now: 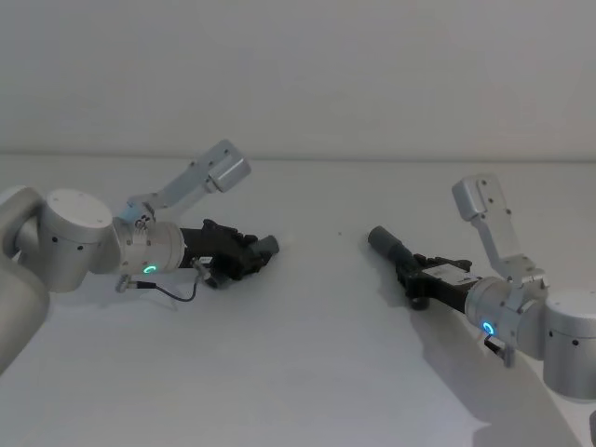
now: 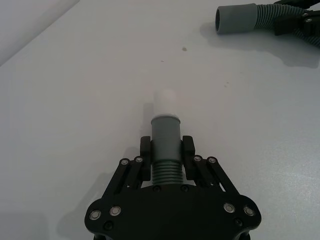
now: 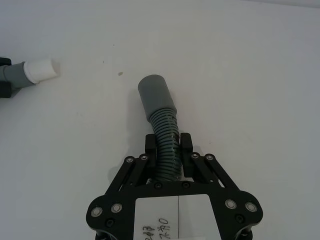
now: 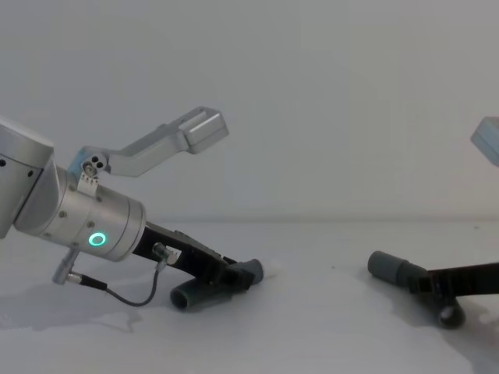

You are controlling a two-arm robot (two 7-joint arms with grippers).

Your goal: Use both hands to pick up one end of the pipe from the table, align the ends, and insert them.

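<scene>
Head view: white counter. Left tool clamped on the white-tipped hose piece; right tool clamped on the open-cuffed hose piece. Both pieces sit low near the counter, cuffs facing, well apart.

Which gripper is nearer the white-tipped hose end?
Left. The left gripper clamps the white-tipped hose just behind its tip; the right gripper sits apart across the table, holding the other hose.
</scene>
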